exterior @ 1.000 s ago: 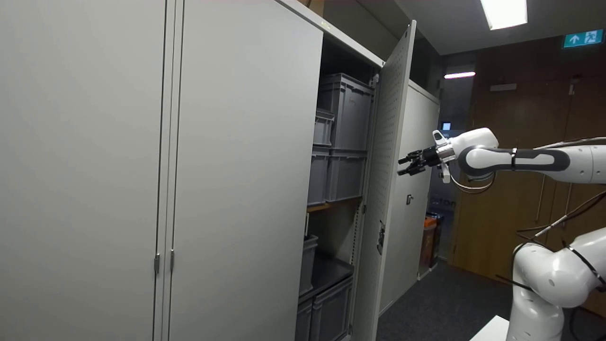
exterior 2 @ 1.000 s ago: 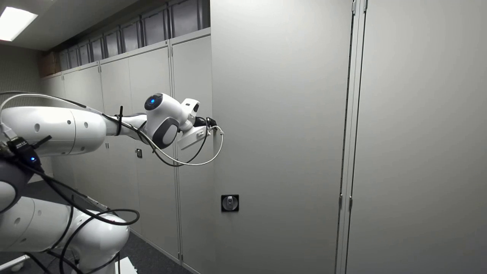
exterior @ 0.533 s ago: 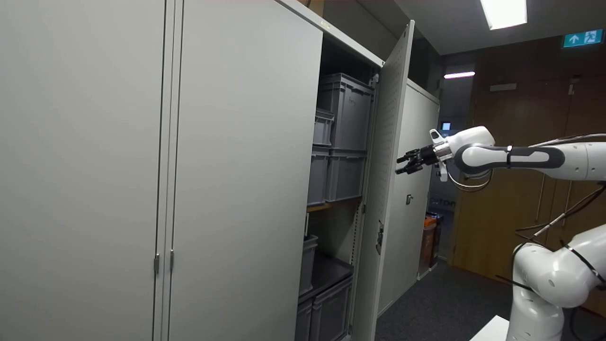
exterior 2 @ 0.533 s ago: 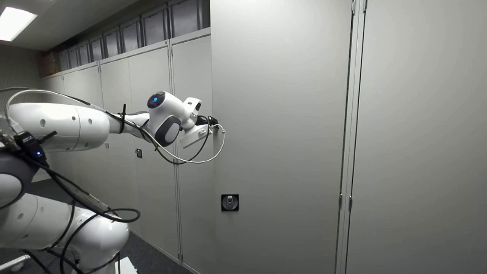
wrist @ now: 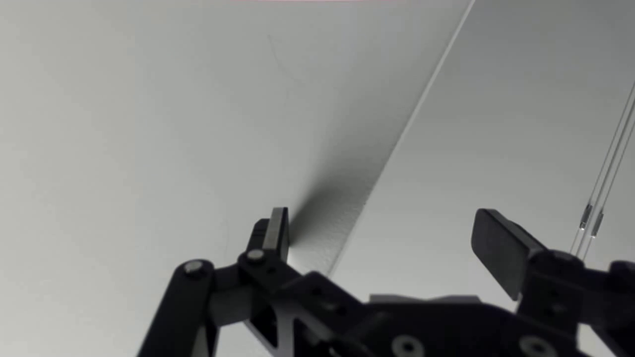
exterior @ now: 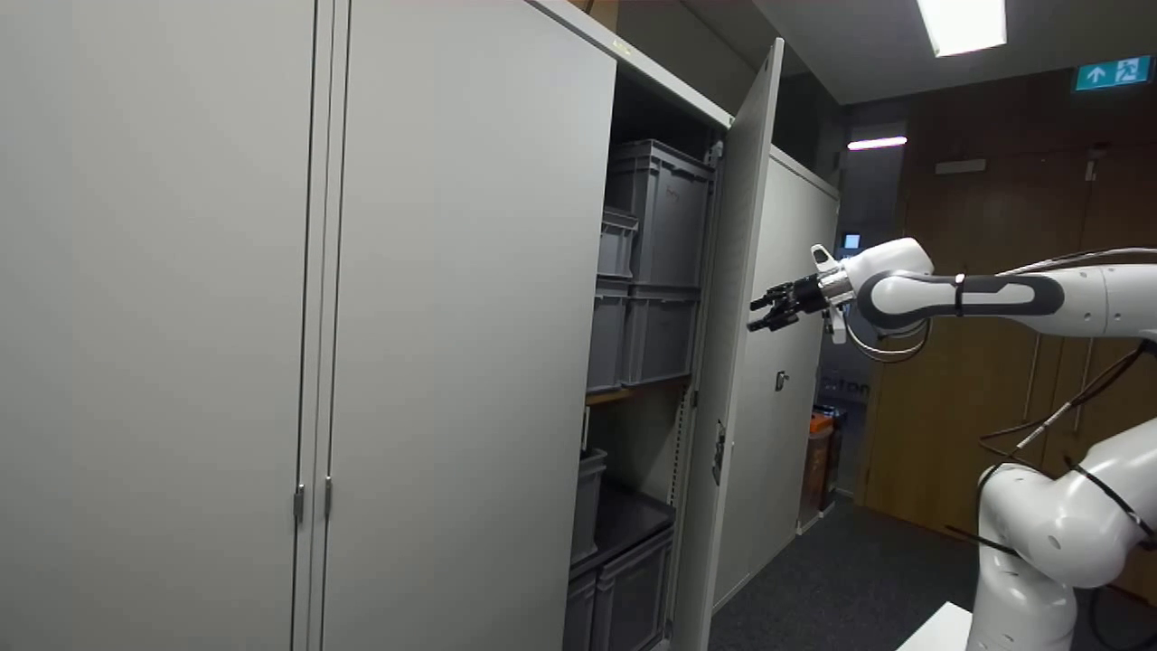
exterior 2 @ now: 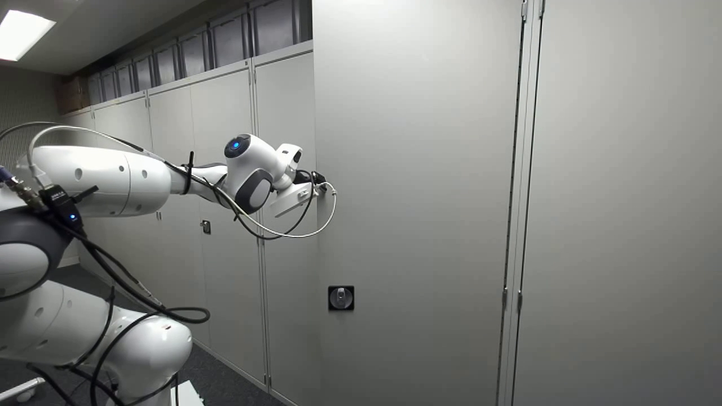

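Note:
My gripper (exterior: 753, 315) is open and holds nothing. It reaches level toward a tall light-grey cabinet door (exterior: 739, 226) that stands ajar. In an exterior view the outer face of this door (exterior 2: 417, 169) fills the middle, with the gripper (exterior 2: 318, 179) at its free-edge side, above a round black-framed lock (exterior 2: 340, 298). In the wrist view the jaws are wide apart. The left finger (wrist: 278, 230) appears to touch the door face (wrist: 173, 124), where a shadow meets it. The right finger (wrist: 501, 253) stands beyond the door's diagonal edge, in front of another grey panel (wrist: 545, 124).
Grey storage bins (exterior: 673, 217) stand on shelves inside the cabinet. A closed grey door (exterior: 470, 316) covers its other half. More grey cabinets (exterior 2: 220, 169) line the wall behind the arm. Cables (exterior 2: 316, 234) hang loosely from the wrist. An orange-topped bin (exterior: 820, 423) stands farther back.
The gripper and arm have moved toward the cabinet. The door's free edge has swung slightly in the closing direction with the gripper. The jaws have stayed open.

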`<state>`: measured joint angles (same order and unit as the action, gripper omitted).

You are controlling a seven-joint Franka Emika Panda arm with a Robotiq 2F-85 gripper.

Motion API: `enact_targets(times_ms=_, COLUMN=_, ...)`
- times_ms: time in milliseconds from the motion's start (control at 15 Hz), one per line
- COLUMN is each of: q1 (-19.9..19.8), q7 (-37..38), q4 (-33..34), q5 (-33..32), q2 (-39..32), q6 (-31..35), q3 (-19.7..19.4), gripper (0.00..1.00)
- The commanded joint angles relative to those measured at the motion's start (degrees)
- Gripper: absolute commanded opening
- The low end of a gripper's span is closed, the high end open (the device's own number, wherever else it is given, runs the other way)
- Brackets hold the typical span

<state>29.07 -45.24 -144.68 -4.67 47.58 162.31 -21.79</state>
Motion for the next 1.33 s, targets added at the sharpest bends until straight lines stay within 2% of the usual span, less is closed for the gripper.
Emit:
enact_targets(times_ms=0, q1=1.62, q7=-1.12, q4=3.98, q5=2.36, q2=-3.72, q6=-0.87, q3=0.39, gripper=1.0)
enact_targets(times_ms=1267, q1=3.95, q7=-2.66, q4=10.66, q5=6.78, q2=-12.95, q6=-1.77, q3=1.13, gripper=1.0)
